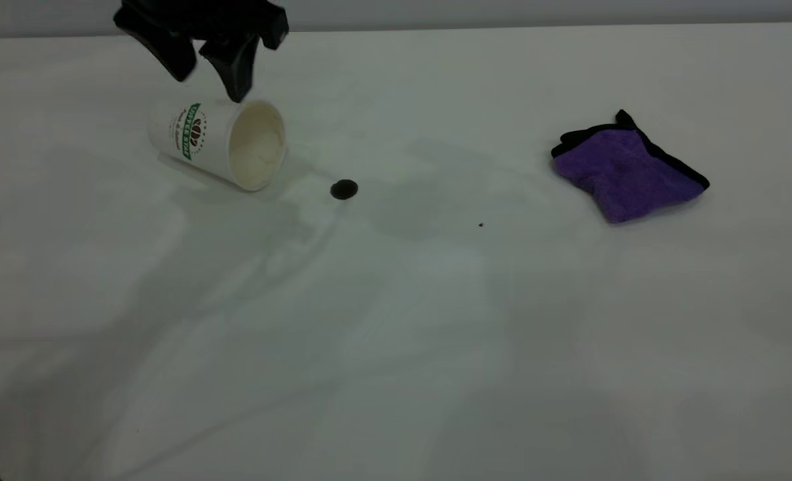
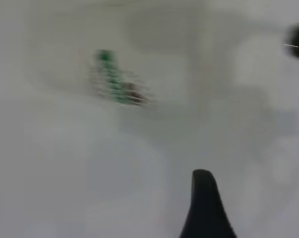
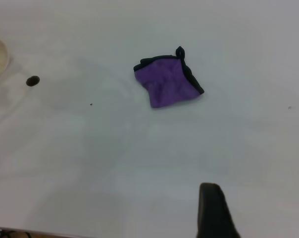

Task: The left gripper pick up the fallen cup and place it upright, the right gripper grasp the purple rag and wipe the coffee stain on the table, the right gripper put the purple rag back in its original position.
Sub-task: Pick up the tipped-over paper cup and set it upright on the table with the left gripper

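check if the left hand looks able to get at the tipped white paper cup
Probably yes: the open left hand hangs just above the white paper cup lying on its side, nothing between them; the dark coffee stain sits clear.

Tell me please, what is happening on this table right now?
The left gripper hangs open just above the cup, which lies on its side on the table, mouth toward the coffee stain; nothing is grasped yet. The stain is not wiped. The purple rag lies untouched, apart from the stain, on the right arm's side. Of the right gripper only one fingertip shows in its wrist view, far from the rag.
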You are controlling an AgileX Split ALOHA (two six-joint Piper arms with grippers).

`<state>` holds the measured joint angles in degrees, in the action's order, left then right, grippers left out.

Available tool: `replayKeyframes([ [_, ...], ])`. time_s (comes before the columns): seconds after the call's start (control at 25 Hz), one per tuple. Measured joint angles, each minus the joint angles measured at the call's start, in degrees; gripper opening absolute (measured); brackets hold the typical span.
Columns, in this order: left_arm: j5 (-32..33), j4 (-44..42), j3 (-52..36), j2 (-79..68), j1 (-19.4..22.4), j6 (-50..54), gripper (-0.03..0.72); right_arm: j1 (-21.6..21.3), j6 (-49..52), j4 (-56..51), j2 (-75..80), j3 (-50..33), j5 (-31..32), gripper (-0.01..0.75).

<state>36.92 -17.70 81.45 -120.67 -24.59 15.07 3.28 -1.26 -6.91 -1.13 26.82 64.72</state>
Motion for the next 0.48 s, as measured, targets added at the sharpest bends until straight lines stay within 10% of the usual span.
replayKeyframes([
  [0.48, 0.0, -31.6, 2.6, -10.4, -6.6, 30.2, 0.542, 0.0, 0.0, 0.0, 0.0, 0.0, 0.0, 0.493],
])
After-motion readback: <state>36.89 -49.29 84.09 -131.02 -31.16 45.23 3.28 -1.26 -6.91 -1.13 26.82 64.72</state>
